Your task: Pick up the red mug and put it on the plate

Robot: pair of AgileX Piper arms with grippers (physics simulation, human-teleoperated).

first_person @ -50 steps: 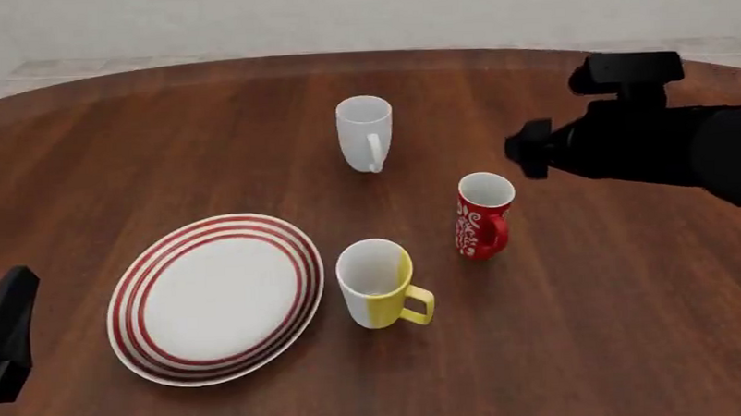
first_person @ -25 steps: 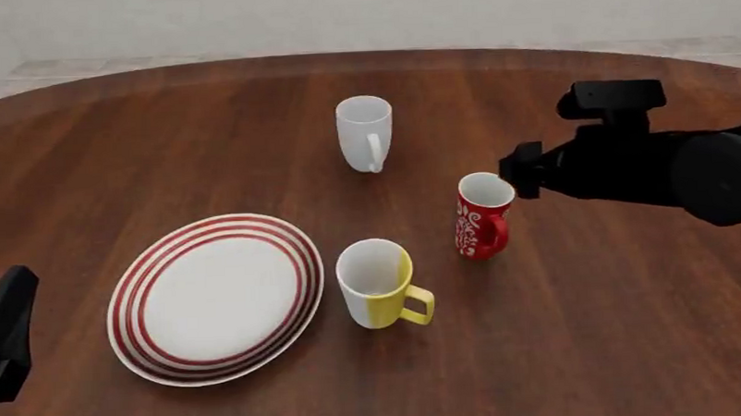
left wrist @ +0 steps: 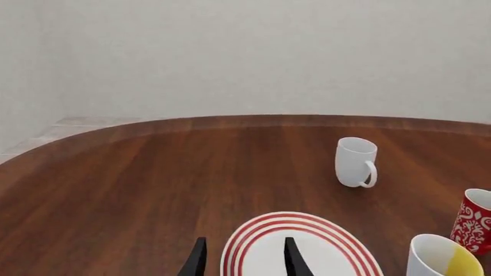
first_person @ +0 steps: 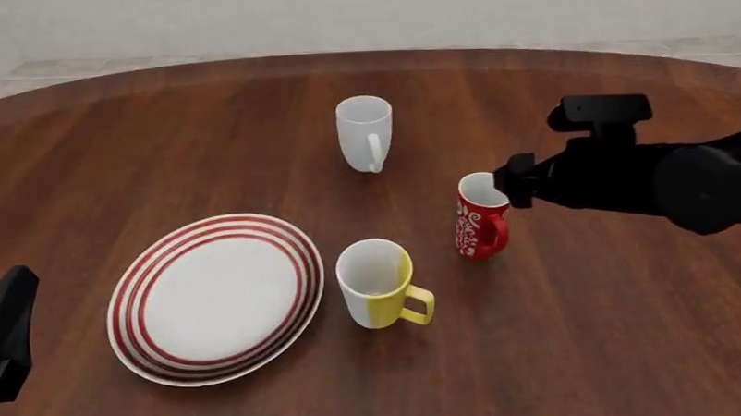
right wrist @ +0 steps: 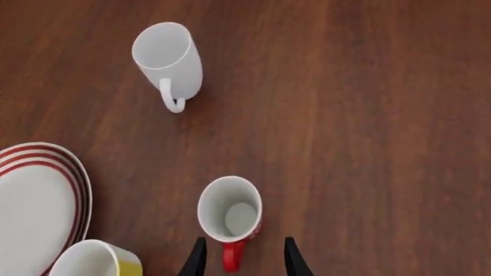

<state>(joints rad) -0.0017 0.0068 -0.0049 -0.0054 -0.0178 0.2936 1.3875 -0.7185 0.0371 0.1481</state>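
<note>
The red mug [first_person: 480,219] stands upright on the table right of centre, white inside, handle towards the near side. The plate [first_person: 162,257], white with red rings, lies at the near left. My right gripper [first_person: 509,182] hovers just above the red mug's right rim. In the right wrist view the gripper [right wrist: 241,261] is open, its fingers [right wrist: 196,260] either side of the handle of the red mug [right wrist: 229,214], above it. My left gripper [left wrist: 242,263] is open and empty, low at the near left, just before the plate [left wrist: 261,225].
A plain white mug [first_person: 365,132] stands at the far centre. A yellow-and-white mug [first_person: 380,283] stands between the plate and the red mug, close to both. The wooden table's far edge [first_person: 365,56] curves along the back.
My right arm has moved left and down, from well right of the red mug to just above its rim. The left arm and all the objects have stayed still.
</note>
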